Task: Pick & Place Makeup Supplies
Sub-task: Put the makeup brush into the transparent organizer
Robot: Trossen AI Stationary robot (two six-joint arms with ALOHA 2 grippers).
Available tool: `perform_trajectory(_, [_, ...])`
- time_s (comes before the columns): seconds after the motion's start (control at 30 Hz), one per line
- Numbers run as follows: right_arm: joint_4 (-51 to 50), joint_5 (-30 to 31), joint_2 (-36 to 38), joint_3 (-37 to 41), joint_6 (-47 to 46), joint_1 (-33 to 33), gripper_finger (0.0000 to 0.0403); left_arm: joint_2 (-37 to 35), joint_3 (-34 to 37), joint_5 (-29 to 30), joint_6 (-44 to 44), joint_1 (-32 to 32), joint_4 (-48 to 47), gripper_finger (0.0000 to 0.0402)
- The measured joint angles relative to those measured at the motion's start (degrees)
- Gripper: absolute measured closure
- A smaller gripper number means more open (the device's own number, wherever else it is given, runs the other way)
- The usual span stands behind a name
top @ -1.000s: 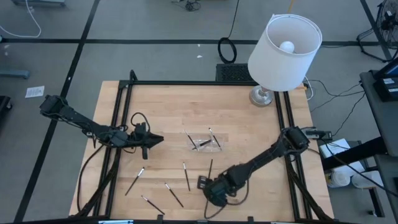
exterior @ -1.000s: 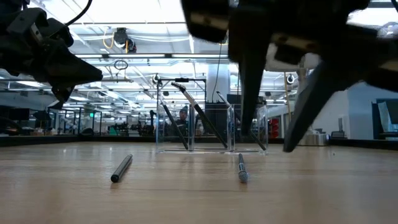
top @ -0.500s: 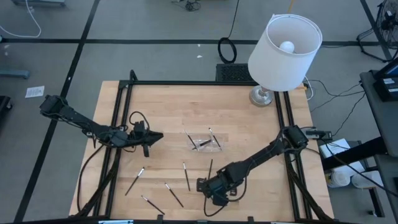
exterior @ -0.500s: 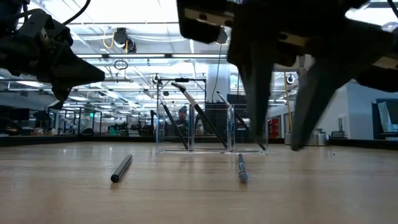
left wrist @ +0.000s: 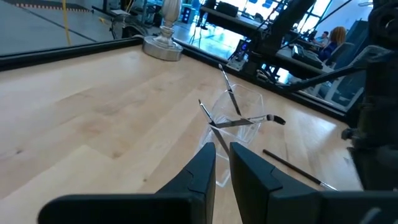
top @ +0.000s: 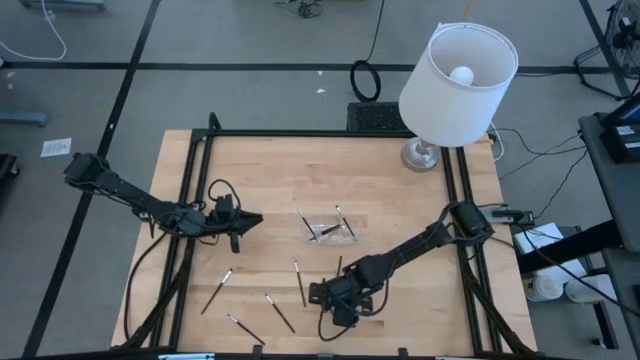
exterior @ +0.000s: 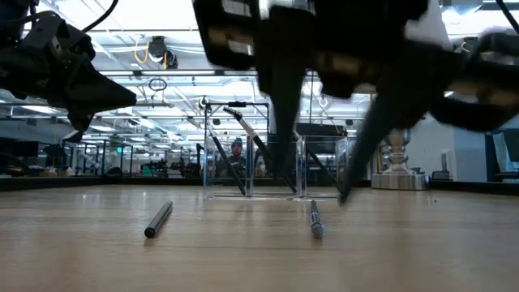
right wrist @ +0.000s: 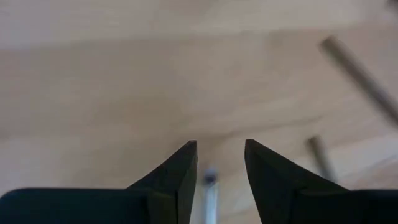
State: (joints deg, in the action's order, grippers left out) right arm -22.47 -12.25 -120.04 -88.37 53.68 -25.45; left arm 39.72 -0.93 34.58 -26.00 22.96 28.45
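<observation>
Right hand (top: 322,296) hangs low over the table (top: 400,200), fingers parted, empty, straddling a loose makeup stick (right wrist: 209,198). Judgement: centre on its shaft, lower, then close. Left hand (top: 250,221) waits, fingers narrowly apart, empty, beside the clear tray (top: 330,229).

table (top: 260,170): pale smooth wood | tray (top: 330,229): clear glossy plastic | sticks (top: 299,283): dark, matt | lamp shade (top: 458,70): white cloth

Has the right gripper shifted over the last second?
Yes. In the high view the right gripper has moved toward the left arm's side, closing on the loose sticks below the clear tray.
</observation>
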Motion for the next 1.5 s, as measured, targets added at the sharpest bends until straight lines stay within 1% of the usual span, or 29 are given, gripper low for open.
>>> perform_trajectory(0.07, [-0.5,-0.1,-0.2,0.2,-0.1,0.0,0.0275,0.0,0.0,0.0,0.4,0.0,-0.1,0.035])
perform_trajectory(0.13, [0.9,-1.5,-0.7,-0.1,-0.7,0.4,0.0275,0.0,0.0,0.0,0.4,0.0,-0.1,0.035])
perform_trajectory(0.23, [-0.6,-3.1,-0.9,0.1,-2.3,0.9,0.0275,0.0,0.0,0.0,0.4,0.0,-0.1,0.035])
perform_trajectory(0.3, [0.2,-4.5,-1.0,0.1,-2.4,1.5,0.0275,0.0,0.0,0.0,0.4,0.0,-0.1,0.035])
perform_trajectory(0.43, [0.1,-4.9,-1.8,0.0,-3.2,2.2,0.0275,0.0,0.0,0.0,0.3,0.0,0.0,0.035])
perform_trajectory(0.57, [0.3,-7.6,-2.7,-0.1,-3.8,2.9,0.0275,0.0,0.0,0.0,0.2,0.0,0.0,0.035])
perform_trajectory(0.93, [-1.3,-7.7,-2.8,0.1,-3.7,4.2,0.0275,0.0,0.0,0.0,0.2,0.0,0.0,0.035])
perform_trajectory(1.17, [3.4,-10.9,-2.6,4.1,-3.6,5.7,0.0275,0.0,0.0,0.0,0.2,0.0,0.1,0.035])
perform_trajectory(1.37, [5.0,-10.7,-2.5,5.4,-4.0,5.5,0.0276,0.0,0.0,0.0,0.2,0.0,0.1,0.035])
perform_trajectory(1.5, [4.5,-10.8,-2.6,5.4,-4.4,5.5,0.029,0.0,0.0,0.0,-0.1,0.0,0.1,0.035])
